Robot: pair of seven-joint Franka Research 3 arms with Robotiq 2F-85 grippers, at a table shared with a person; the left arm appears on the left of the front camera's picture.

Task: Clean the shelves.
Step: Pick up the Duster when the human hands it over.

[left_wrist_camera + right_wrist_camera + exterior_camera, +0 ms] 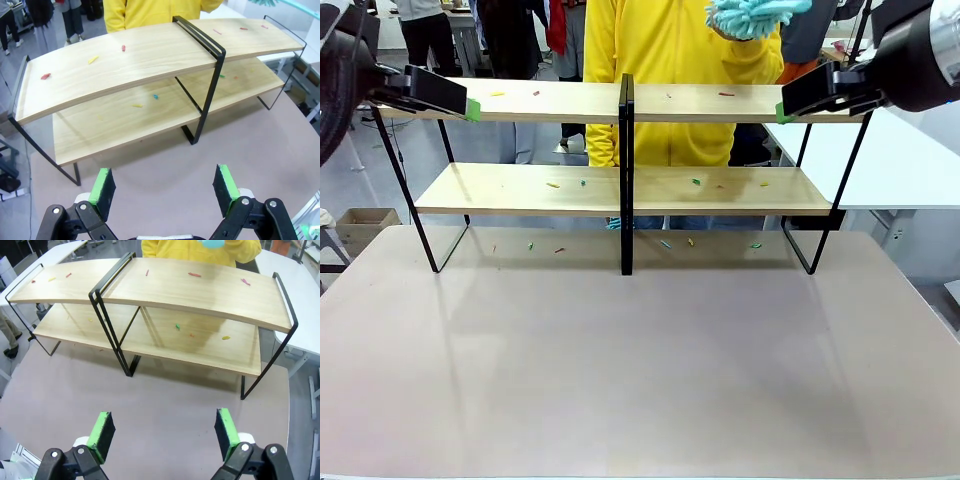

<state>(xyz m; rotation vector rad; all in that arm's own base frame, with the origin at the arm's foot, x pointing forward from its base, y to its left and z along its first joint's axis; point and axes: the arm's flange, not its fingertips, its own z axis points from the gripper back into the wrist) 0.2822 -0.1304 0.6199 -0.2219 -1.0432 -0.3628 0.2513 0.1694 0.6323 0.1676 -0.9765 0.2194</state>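
**Bench (640,380) holds littered shelves (550,100); cleaning unstarted**

Left jaws released by the shelves' left end. Scraps (552,184) dot both boards; a person's duster (750,15) hovers above the right half. Right jaws released by the right end. Next: likely sweeping them off.

Bright, even light, soft shadows under the shelves (500,190), wrist views bowed.
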